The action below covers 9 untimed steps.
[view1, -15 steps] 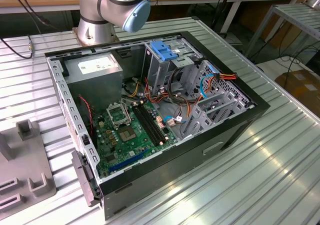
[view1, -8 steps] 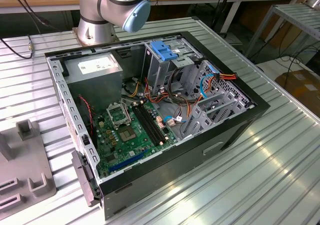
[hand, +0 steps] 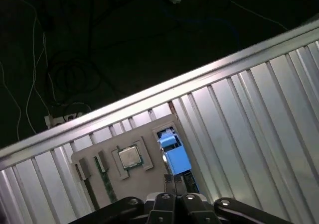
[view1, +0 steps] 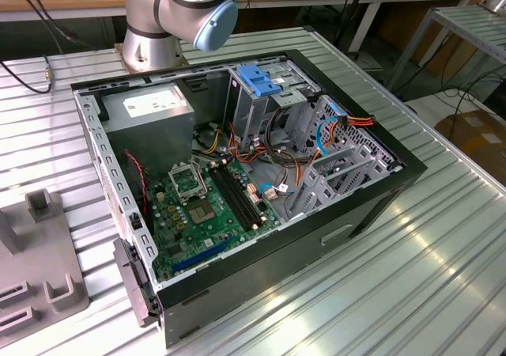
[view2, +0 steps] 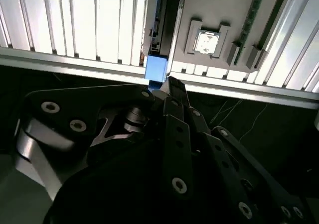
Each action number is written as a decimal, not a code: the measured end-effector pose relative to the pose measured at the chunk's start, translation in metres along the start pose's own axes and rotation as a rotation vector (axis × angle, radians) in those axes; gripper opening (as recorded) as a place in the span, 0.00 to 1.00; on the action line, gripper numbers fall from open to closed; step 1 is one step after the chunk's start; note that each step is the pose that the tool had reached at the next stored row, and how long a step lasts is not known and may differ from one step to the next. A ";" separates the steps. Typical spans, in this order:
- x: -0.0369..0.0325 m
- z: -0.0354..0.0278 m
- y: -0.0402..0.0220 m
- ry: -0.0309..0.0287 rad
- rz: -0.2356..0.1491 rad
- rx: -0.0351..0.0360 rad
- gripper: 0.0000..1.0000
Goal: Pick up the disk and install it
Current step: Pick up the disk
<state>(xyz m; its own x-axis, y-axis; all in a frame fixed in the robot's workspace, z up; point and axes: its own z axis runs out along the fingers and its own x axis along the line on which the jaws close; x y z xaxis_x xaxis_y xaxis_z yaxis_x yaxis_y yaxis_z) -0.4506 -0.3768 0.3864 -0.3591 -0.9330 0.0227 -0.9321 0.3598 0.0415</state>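
I see the tool [hand: 177,181] well above the grey holder plate [hand: 154,129], at the plate's side away from the memory stick [hand: 102,176]. The disk [hand: 174,152] is there too. It stands on its edge along that side of the plate, and its bright blue rail end faces the tool. In the second wrist view the tool [view2: 159,87] appears right at this blue end of the disk [view2: 156,68], and the thin metal edge of the disk runs away from it, along the side of the holder plate [view2: 214,5]. The tool's tip is well above the disk, not touching it. I cannot tell whether the tool is clenched or released.

On the plate, a processor chip [hand: 130,157] sits in a square recess near the disk, and the memory stick lies in a slot farther from it. The second wrist view shows the same chip [view2: 207,42] and the green edge of the stick [view2: 249,15].

The plate lies on the ribbed aluminium tabletop [hand: 249,109], close to the tabletop's edge, and the dark floor is beyond it.

In the exterior view the open computer case [view1: 332,237] lies on the tabletop [view1: 395,293] with its motherboard [view1: 205,206] showing. A grey slotted block [view1: 47,289] lies on the exterior view's left of it. I cannot tell if it is the same holder plate.
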 end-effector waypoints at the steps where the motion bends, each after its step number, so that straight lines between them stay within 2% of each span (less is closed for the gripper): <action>1: 0.0000 0.0004 0.0000 0.0011 -0.026 0.0007 0.11; 2: 0.0000 0.0007 0.0000 0.0017 -0.044 0.0013 0.17; 4: 0.0000 0.0026 -0.0001 0.0040 -0.116 0.0045 0.29; 5: 0.0000 0.0040 -0.0002 0.0052 -0.153 0.0064 0.42; 7: -0.0001 0.0062 -0.0002 0.0065 -0.188 0.0074 0.42; 8: -0.0002 0.0080 -0.0003 0.0077 -0.217 0.0081 0.48; 9: -0.0001 0.0090 -0.0004 0.0082 -0.230 0.0083 0.48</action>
<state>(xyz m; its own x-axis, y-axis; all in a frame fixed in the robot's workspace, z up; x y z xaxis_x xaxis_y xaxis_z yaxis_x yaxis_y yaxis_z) -0.4507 -0.3769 0.3775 -0.1368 -0.9904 0.0217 -0.9898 0.1375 0.0383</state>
